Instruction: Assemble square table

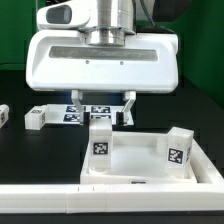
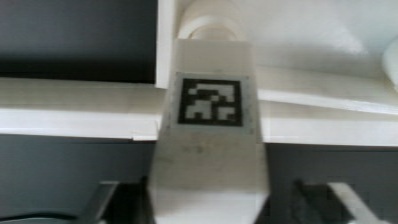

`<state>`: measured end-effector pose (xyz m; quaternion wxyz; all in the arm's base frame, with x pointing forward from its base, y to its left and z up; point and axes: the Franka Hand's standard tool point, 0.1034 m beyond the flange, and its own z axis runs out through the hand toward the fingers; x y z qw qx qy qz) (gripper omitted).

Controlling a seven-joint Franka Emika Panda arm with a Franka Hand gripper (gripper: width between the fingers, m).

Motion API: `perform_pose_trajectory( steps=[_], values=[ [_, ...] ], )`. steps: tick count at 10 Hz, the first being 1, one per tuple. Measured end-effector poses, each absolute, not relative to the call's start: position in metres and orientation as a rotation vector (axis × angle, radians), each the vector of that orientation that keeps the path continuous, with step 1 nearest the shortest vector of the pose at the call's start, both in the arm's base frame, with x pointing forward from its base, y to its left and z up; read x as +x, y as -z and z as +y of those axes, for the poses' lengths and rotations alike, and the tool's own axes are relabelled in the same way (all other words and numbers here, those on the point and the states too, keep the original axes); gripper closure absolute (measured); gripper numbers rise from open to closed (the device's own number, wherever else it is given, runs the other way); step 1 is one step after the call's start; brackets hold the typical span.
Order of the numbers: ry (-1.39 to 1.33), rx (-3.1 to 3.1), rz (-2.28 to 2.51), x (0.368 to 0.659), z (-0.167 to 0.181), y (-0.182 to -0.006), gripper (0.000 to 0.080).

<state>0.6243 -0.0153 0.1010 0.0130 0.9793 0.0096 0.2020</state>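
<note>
The square table's white tray-like tabletop [image 1: 140,160] lies near the front bar. One white tagged leg [image 1: 101,142] stands upright in its corner on the exterior view's left. A second leg [image 1: 177,150] stands in the corner on the right. My gripper [image 1: 100,110] is at the top of the left leg, jaws closed on it. In the wrist view that leg [image 2: 210,100] runs between my fingers [image 2: 118,200], which hold it. The tabletop's rim [image 2: 71,108] crosses behind the leg.
The marker board [image 1: 84,112] lies behind the tabletop, under the gripper. A loose tagged leg [image 1: 37,118] and another leg [image 1: 4,115] rest on the black table at the exterior view's left. A long white border bar [image 1: 100,200] runs along the front.
</note>
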Motion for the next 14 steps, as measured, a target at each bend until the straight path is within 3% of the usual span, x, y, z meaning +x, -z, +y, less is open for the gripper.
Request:
perform_pose_trajectory(
  steps=[1, 3, 7, 11, 14],
  values=[
    [-0.629, 3.051, 0.030, 0.624, -0.015, -0.101, 0.0213],
    [-0.614, 3.054, 0.036, 0.625, -0.022, -0.103, 0.0169],
    [-0.594, 3.046, 0.089, 0.628, -0.043, -0.113, 0.0151],
    [-0.538, 3.073, 0.088, 0.627, -0.039, -0.110, 0.0151],
    [-0.175, 3.204, 0.053, 0.625, -0.026, -0.106, 0.0151]
  ],
)
